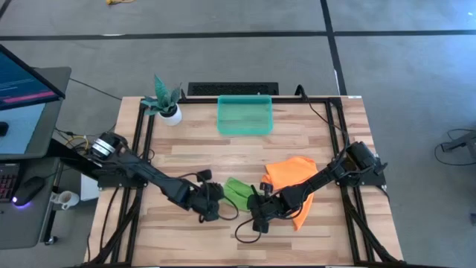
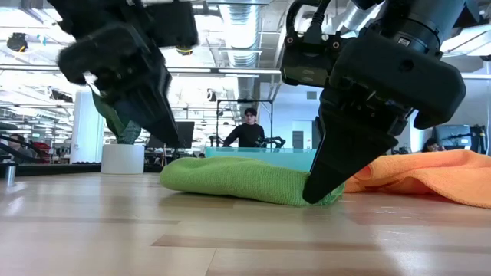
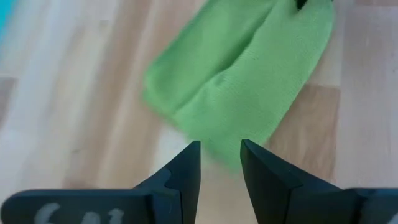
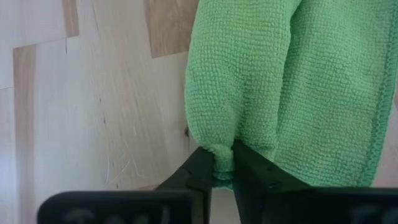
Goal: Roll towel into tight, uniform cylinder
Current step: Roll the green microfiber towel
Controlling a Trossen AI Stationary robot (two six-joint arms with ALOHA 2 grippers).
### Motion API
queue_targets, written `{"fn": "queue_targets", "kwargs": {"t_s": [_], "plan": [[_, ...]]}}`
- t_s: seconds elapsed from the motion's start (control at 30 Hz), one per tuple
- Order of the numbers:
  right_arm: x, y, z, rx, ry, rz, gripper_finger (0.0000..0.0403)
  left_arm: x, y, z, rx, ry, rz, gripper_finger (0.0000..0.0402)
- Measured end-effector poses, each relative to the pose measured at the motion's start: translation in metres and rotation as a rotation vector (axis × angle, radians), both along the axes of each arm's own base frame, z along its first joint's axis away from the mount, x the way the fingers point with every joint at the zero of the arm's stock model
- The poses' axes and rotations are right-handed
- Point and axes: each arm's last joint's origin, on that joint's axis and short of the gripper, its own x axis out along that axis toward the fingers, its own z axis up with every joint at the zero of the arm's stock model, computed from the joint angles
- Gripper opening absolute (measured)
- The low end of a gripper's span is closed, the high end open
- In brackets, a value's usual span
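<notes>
Green towel lies folded and partly bunched near the table's middle, a little to the front. Right gripper pinches its near fold, likely to start the roll; left gripper, at the towel's nine o'clock, hovers slightly spread, probably ready to steady it. Orange cloth lies at three o'clock.

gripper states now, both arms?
Left gripper: open, just short of the green towel, holding nothing.
Right gripper: closed, pinching the towel's edge.
</notes>
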Motion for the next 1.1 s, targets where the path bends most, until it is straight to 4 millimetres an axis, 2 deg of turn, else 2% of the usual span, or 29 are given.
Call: {"fn": "queue_targets", "kwargs": {"t_s": [0.13, 0.33, 0.6, 0.73, 0.9, 1.0, 1.1], "plan": [[0.0, 0.0, 0.0, 0.003, 0.003, 0.003, 0.0062, -0.008, -0.002, 0.012, 0.071, -0.031, -0.017, 0.0108], [0.0, 0.0, 0.0, 0.006, 0.004, 0.004, 0.006, -0.007, -0.004, 0.009, 0.114, -0.036, -0.02, 0.0112], [0.0, 0.0, 0.0, 0.007, 0.005, 0.005, 0.006, 0.0, 0.01, 0.005, 0.111, -0.023, 0.042, 0.018], [0.0, 0.001, 0.0, 0.007, 0.005, 0.005, 0.006, 0.003, 0.009, 0.002, 0.109, 0.007, -0.027, 0.0204], [0.0, 0.001, 0.0, 0.008, 0.003, 0.005, 0.006, 0.006, -0.014, -0.012, 0.193, 0.017, -0.237, 0.0206], [0.0, -0.001, 0.0, 0.011, 0.004, 0.002, 0.006, 0.009, -0.027, -0.029, 0.261, 0.04, -0.355, 0.0201], [0.0, -0.001, 0.0, 0.011, 0.005, 0.002, 0.006, 0.012, -0.032, -0.048, 0.373, 0.054, -0.376, 0.0195]]}}
